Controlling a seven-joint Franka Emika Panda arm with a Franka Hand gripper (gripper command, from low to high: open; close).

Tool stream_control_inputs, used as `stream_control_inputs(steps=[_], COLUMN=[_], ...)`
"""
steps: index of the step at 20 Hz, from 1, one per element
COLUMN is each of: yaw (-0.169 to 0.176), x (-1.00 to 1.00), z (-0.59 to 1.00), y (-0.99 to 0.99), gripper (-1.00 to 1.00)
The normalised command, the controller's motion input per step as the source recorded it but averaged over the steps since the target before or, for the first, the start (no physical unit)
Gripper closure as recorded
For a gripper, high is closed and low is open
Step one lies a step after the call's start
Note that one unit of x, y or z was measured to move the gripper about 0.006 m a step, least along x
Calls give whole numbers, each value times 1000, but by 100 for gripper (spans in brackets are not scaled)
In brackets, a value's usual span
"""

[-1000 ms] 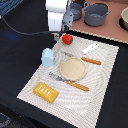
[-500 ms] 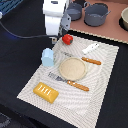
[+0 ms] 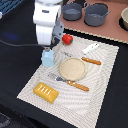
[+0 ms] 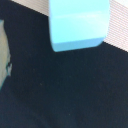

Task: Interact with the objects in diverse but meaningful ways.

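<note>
A pale-blue house-shaped box [image 3: 48,59] stands on the striped placemat [image 3: 100,95] near its edge on the exterior view's left. My gripper [image 3: 47,49] hangs just above the box; its fingers are not clearly visible. In the wrist view the box [image 4: 79,24] appears large, with part of a finger at the picture's left edge. A red round fruit [image 3: 67,38] lies behind the box. A round tan plate [image 3: 73,68] sits mid-mat, with orange-handled cutlery beside it: one piece [image 3: 91,61] behind, one [image 3: 75,84] in front. A white elongated piece [image 3: 91,48] and a yellow-orange ridged block [image 3: 45,91] also lie on the mat.
Two grey pots [image 3: 72,11] [image 3: 96,14] stand on a tan surface behind the mat. A dark cloth [image 3: 15,70] covers the table around the mat. A cable runs off the arm to the exterior view's left.
The arm has moved toward the exterior view's left and lower, coming over the pale-blue box. The objects on the mat have not moved.
</note>
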Motion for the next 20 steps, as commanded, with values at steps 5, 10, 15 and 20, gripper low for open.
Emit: stream_control_inputs(steps=[5, 10, 15, 20], yaw=[32, 3, 0, 0], x=[24, 138, 57, 25], z=[-181, -65, -187, -250], y=[-36, -17, -137, -173], gripper=[-100, -100, -100, -100])
